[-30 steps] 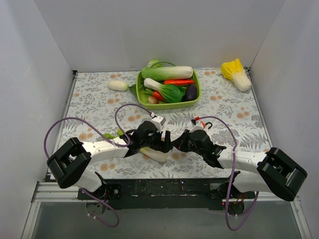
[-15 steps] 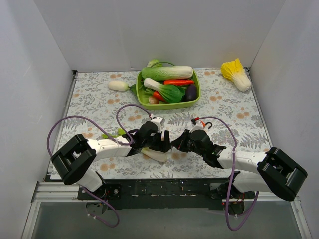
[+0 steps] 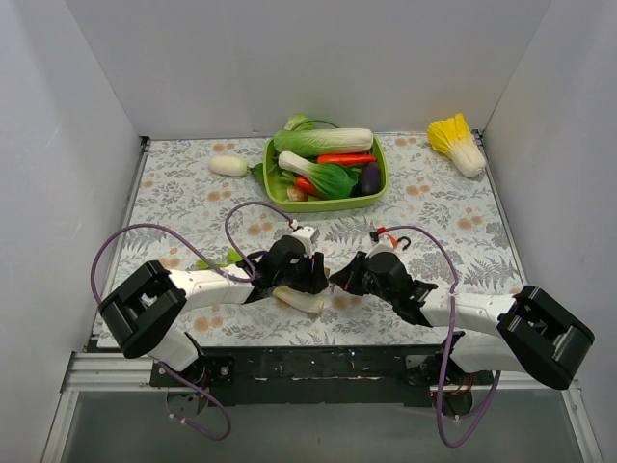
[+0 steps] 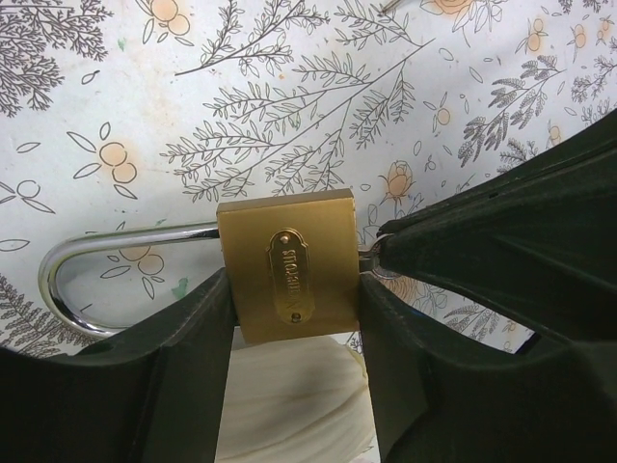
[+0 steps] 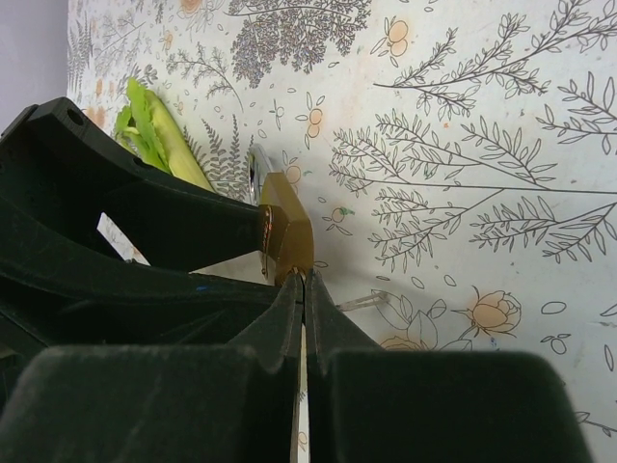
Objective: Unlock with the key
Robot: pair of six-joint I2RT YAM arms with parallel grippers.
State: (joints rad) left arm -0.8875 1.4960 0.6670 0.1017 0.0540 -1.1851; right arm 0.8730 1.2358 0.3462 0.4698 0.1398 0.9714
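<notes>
A brass padlock (image 4: 289, 270) with a silver shackle (image 4: 67, 280) is held up above the floral cloth. My left gripper (image 4: 294, 285) is shut on its body, one finger pressed to each side. In the right wrist view my right gripper (image 5: 302, 280) is shut, its tips against the padlock's (image 5: 289, 236) bottom end. Of the key (image 4: 370, 258) only a sliver of metal shows, between those tips and the brass. From above, the left gripper (image 3: 313, 274) and right gripper (image 3: 337, 279) meet tip to tip and hide the padlock.
A pale vegetable (image 3: 299, 300) lies under my left gripper. A leafy green one (image 5: 159, 140) sits just left of it. At the back stand a green tray (image 3: 379, 183) of vegetables, a white radish (image 3: 228, 165) and a yellow cabbage (image 3: 457, 143). A small red item (image 3: 386, 234) sits by my right wrist.
My left gripper's jaws have closed in from wide open onto the padlock's sides. The right gripper has stayed shut at the padlock's end.
</notes>
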